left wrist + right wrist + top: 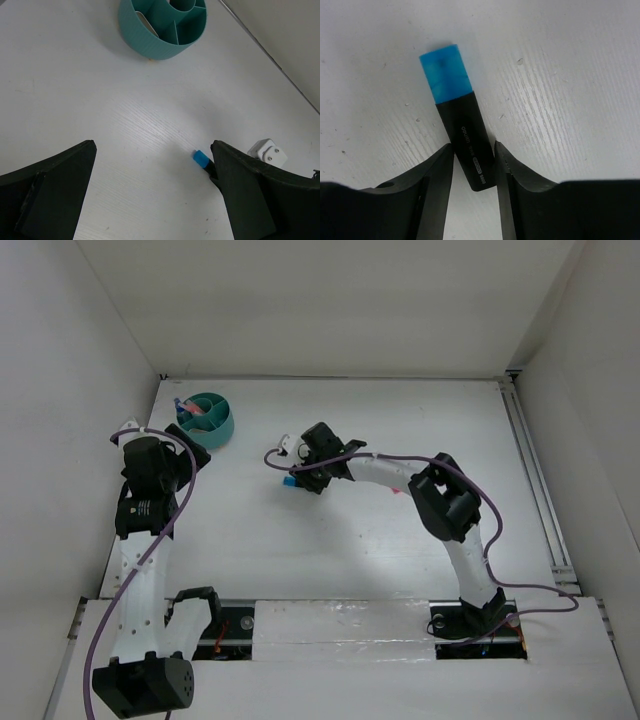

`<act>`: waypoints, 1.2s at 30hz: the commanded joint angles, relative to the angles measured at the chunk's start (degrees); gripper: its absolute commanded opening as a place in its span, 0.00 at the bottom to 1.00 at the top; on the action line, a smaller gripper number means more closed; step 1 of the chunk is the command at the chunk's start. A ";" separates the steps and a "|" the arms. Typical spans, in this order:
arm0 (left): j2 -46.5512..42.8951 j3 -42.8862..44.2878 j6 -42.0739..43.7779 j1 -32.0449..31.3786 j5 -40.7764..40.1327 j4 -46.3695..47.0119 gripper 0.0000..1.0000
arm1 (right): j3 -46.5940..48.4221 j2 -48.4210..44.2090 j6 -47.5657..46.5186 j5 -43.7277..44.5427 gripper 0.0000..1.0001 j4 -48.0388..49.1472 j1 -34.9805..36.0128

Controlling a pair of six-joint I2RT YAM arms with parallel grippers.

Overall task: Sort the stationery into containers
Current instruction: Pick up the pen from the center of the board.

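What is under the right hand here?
A black marker with a blue end lies on the table, between the right hand's fingers, which seem to touch its sides. The hand's body covers the table further back.

The left gripper [152, 150] hangs wide open over the table [60, 75], teal tub [145, 40] ahead, a blue-ended marker [200, 158] just beside its right finger.

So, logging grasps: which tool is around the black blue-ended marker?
The right tool, fingers against both sides of the black blue-ended plastic marker; the left tool hangs open, empty.
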 commanded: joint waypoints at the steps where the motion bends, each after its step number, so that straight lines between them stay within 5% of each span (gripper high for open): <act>1: -0.87 0.31 0.90 0.14 0.03 0.85 1.00 | 1.73 2.39 0.56 0.53 0.38 -2.44 0.07; 7: -0.87 0.31 0.90 0.14 0.02 0.85 1.00 | -0.98 0.37 2.41 -1.41 0.26 -1.75 0.07; 9: -0.87 0.31 0.90 0.14 0.02 0.85 1.00 | -2.65 -0.33 4.33 -1.94 0.00 -0.35 0.07; 16: -0.34 0.31 1.51 0.14 4.15 1.90 1.00 | -13.98 -10.15 13.19 -0.20 0.00 11.58 0.24; 21: 0.71 -0.82 2.14 0.14 12.56 3.57 1.00 | -20.32 -16.42 22.16 13.13 0.00 19.95 3.49; 25: 2.28 -1.88 3.28 0.14 22.50 6.73 1.00 | -18.58 -15.90 29.64 24.14 0.00 21.19 10.41; 36: 5.98 -4.26 3.37 0.75 44.23 14.56 1.00 | -10.05 -14.75 42.31 31.53 0.00 25.32 19.66</act>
